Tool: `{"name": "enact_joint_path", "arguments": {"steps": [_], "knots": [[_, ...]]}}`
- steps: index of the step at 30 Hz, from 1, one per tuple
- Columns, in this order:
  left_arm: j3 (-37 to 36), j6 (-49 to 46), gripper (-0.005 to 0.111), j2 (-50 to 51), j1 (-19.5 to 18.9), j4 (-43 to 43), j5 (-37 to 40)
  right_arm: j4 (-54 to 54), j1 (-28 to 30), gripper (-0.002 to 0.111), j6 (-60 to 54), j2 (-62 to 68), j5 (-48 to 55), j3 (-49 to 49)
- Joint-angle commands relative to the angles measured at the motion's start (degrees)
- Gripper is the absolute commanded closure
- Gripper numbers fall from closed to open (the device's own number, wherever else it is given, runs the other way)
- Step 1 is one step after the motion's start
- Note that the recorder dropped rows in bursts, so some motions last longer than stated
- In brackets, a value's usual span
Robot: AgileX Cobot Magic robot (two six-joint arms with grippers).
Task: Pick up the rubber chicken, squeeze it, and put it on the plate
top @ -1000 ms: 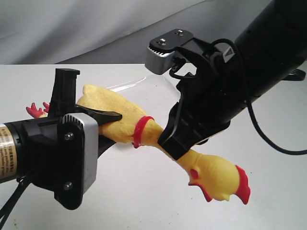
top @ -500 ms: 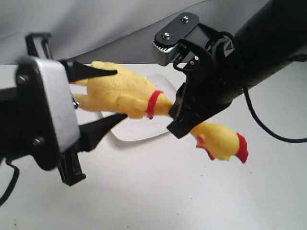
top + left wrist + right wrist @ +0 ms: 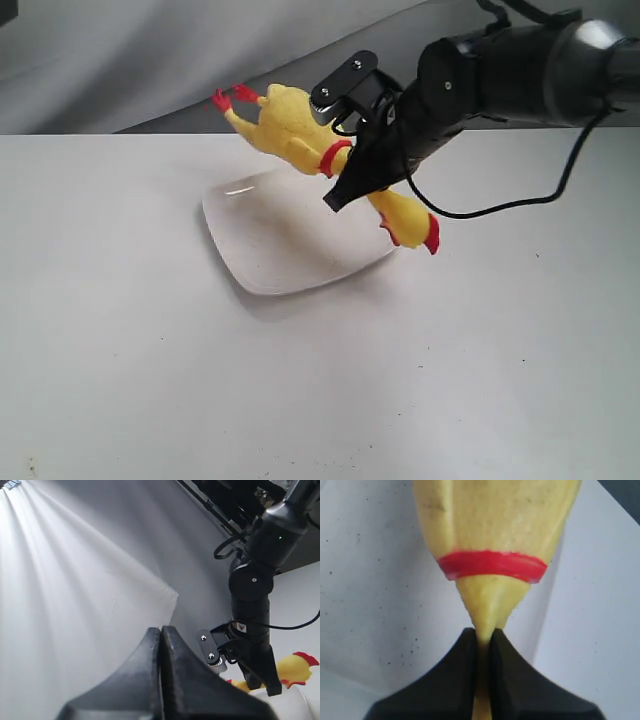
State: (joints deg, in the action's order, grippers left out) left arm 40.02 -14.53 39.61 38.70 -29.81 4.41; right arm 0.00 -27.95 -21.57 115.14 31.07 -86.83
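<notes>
My right pincer (image 3: pixel 352 188) is clamped tight on the thin neck of the chicken (image 3: pixel 290 130), just past its red collar (image 3: pixel 492 565), and holds it in the air above the plate (image 3: pixel 265 255). The body and red feet tilt up over the plate's far edge. The head hangs lower, near the plate's right edge. The plate lies on the white desk (image 3: pixel 150 380). My left pincer (image 3: pixel 161 630) is pressed fully together with nothing in it.

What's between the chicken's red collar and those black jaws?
Just bare yellow neck of the rubber chicken, narrowing into the shut jaws, in the right wrist view.
</notes>
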Motion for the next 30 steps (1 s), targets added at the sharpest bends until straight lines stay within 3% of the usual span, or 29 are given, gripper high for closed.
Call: {"name": "enact_joint_path", "arguments": {"steps": [1, 7, 9, 13, 16, 19, 24, 25, 30], "knots": [[0.27, 0.97, 0.106, -0.30, 0.16, 0.32, 0.64, 3.98, 0.05, 0.108, -2.80, 6.40, 0.74, -4.92], [0.27, 0.97, 0.106, -0.30, 0.16, 0.32, 1.51, 6.91, 0.05, 0.107, -7.21, 9.24, 3.74, -5.21], [0.27, 0.97, 0.106, -0.30, 0.16, 0.32, 2.21, 6.22, 0.05, 0.099, -7.21, 9.24, 3.87, -5.21], [0.27, 0.97, 0.106, -0.30, 0.16, 0.32, 4.87, 4.79, 0.05, 0.064, -6.65, 8.57, 4.61, -5.21], [0.27, 0.97, 0.106, -0.30, 0.16, 0.32, 6.26, 3.08, 0.05, 0.054, -6.23, 5.39, 8.33, -5.21], [0.27, 0.97, 0.106, -0.30, 0.16, 0.32, 6.51, 0.00, 0.05, 0.062, -5.34, -0.31, 14.59, -5.21], [0.27, 0.97, 0.106, -0.30, 0.16, 0.32, 6.51, -0.96, 0.05, 0.104, -3.87, -13.67, 20.24, -5.21], [0.27, 0.97, 0.106, -0.30, 0.16, 0.32, 6.51, -0.60, 0.05, 0.108, -3.87, -16.61, 20.55, -5.21], [0.27, 0.84, 0.106, -0.30, 0.16, 0.32, 6.35, 5.36, -0.06, 0.108, -5.73, -30.01, 18.96, -3.87]]}}
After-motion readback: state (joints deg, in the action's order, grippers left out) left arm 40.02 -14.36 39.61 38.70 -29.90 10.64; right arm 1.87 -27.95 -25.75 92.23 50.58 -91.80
